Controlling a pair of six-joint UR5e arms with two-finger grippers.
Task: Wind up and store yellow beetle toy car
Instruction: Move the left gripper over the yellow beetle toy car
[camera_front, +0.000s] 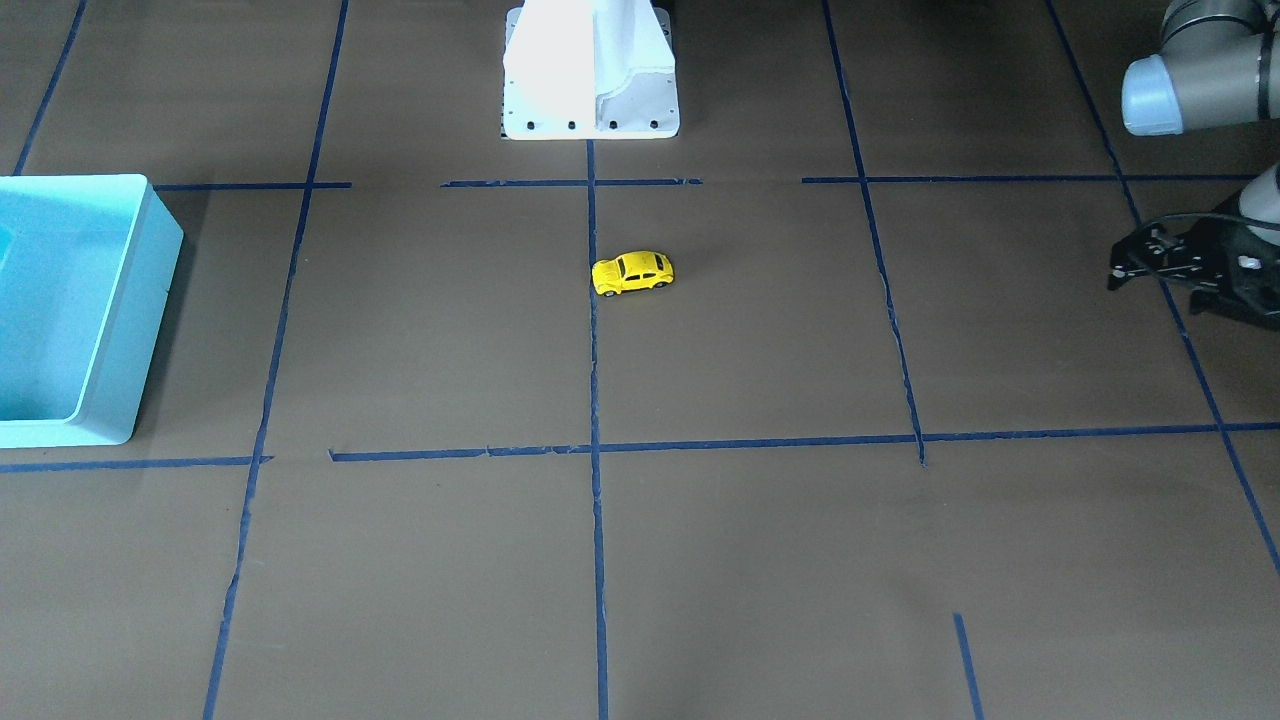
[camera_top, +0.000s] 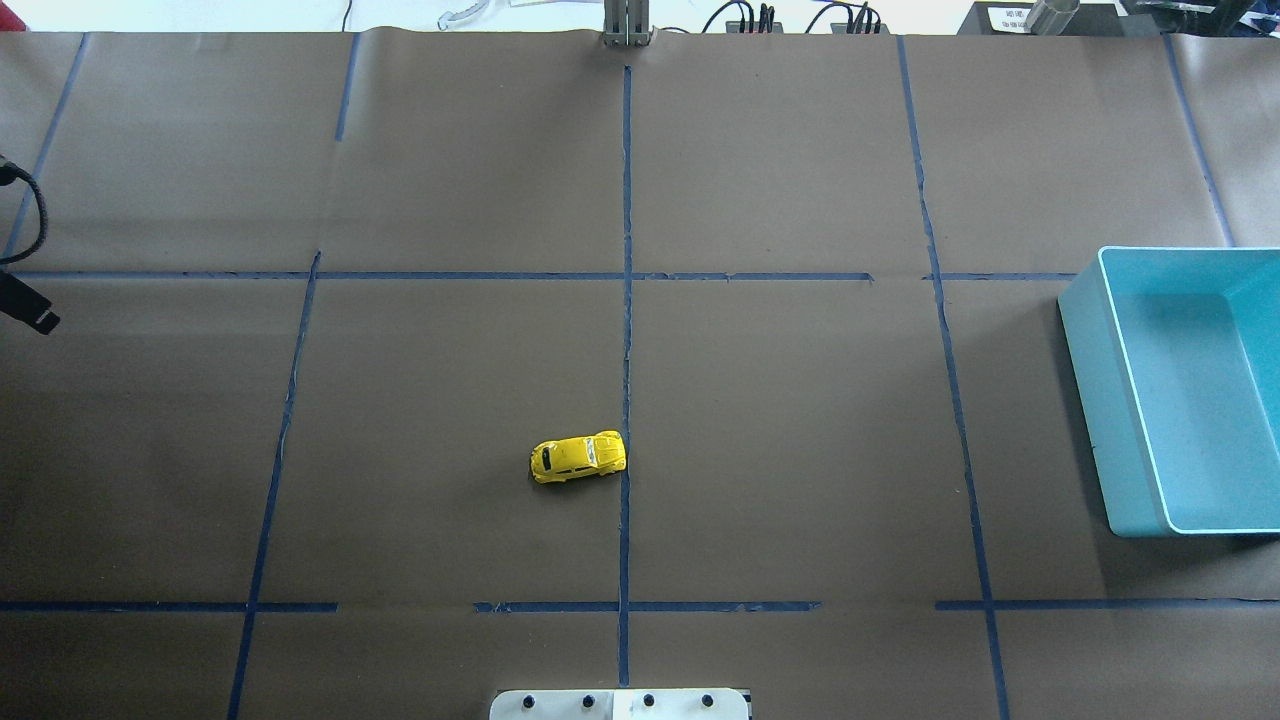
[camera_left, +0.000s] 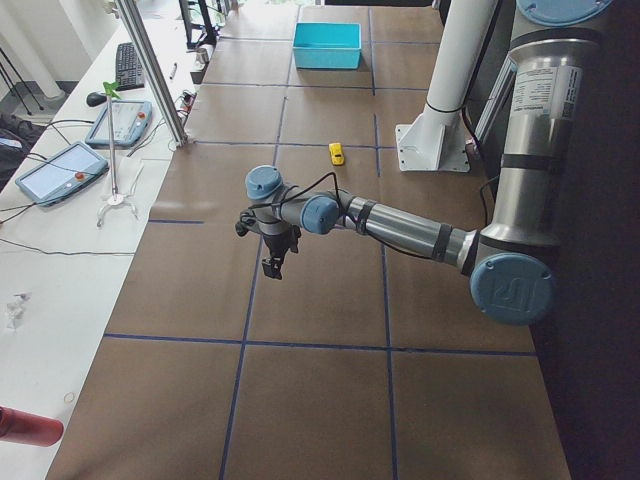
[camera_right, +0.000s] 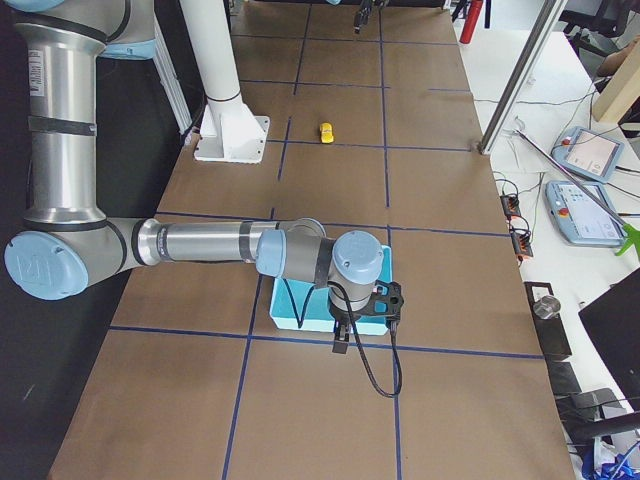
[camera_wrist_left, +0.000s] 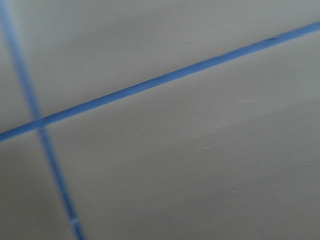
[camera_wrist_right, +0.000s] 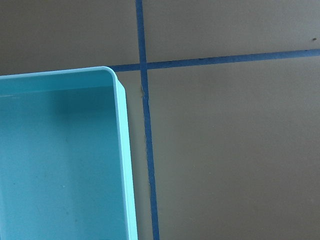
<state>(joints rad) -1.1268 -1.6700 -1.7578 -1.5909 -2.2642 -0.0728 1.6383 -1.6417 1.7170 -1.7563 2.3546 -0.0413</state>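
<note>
The left gripper (camera_front: 1125, 272) hangs above the surface (camera_front: 760, 560) at the right edge of the front-facing view, carrying nothing. Its jaws stand wide open, though its own wrist camera shows only blurred brown paper and blue tape. The right gripper (camera_right: 342, 338) appears only in the right side view, poised over the near corner of the light blue bin (camera_front: 130, 320); it is wide open too.

The yellow beetle toy car (camera_front: 632, 273) sits on its wheels near the middle of the frame. It is side-on to the front camera, one end at the centre tape line, well apart from both grippers and from the bin at the left edge.

The main risk is probably the car itself. It is tiny, rounded and free-rolling, so a finger that touches one side first could push it away or spin it. While winding, too little downward pressure would let the wheels skid on the paper. Once wound, a loose hold or an early release could send the car off before it reaches the bin.

Labels on the arms' upper links and marks on the blue joint caps are too small to read.
</note>
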